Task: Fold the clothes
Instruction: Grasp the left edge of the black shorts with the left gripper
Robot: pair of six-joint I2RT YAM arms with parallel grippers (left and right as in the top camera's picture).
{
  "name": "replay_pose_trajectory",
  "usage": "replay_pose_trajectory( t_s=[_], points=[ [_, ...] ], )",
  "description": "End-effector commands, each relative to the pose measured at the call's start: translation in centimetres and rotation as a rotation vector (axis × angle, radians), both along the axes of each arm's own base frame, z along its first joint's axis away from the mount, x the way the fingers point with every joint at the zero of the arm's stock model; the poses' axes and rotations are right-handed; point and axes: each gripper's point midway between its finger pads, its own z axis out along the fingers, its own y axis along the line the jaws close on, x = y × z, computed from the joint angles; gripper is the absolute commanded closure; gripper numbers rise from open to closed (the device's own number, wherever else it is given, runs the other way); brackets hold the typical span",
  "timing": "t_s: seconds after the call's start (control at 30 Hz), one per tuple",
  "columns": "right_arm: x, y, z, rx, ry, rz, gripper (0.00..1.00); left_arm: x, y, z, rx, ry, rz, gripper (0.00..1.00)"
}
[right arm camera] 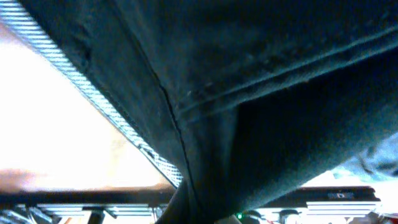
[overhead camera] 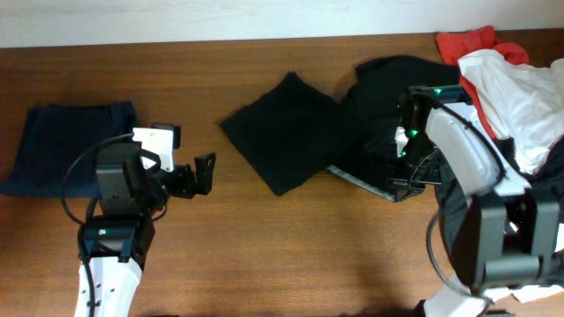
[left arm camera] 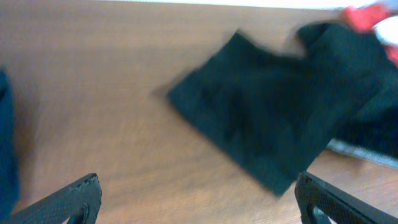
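A folded black cloth (overhead camera: pixel 286 132) lies flat at the table's middle; it also shows in the left wrist view (left arm camera: pixel 267 118). My left gripper (overhead camera: pixel 204 173) is open and empty over bare wood left of that cloth, its fingers wide apart in the left wrist view (left arm camera: pixel 197 182). A larger black garment (overhead camera: pixel 383 92) with a grey striped hem (overhead camera: pixel 357 179) lies bunched to the right. My right gripper (overhead camera: pixel 394 167) is in that garment's lower edge. In the right wrist view the black garment (right arm camera: pixel 249 93) fills much of the frame and bunches down toward the jaws, which it hides.
A folded navy garment (overhead camera: pixel 70 145) lies at the far left. A pile with a white garment (overhead camera: pixel 520 97) and a red one (overhead camera: pixel 471 42) sits at the back right, beside the right arm. The wooden table (overhead camera: pixel 291 255) is bare in front.
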Motion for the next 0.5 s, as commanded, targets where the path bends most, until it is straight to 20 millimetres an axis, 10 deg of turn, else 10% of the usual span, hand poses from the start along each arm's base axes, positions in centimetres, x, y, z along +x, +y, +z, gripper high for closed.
replay_pose_trajectory(
  t_s=[0.0,0.47],
  points=[
    [-0.9,1.5,2.6,0.007,-0.075,0.053,0.96,0.7,-1.7,0.5,-0.065,-0.014,-0.084,0.01],
    [-3.5,1.8,5.0,-0.006,-0.063,0.062,0.96,7.3,-3.8,-11.8,-0.183,0.206,-0.053,0.01]
  ],
)
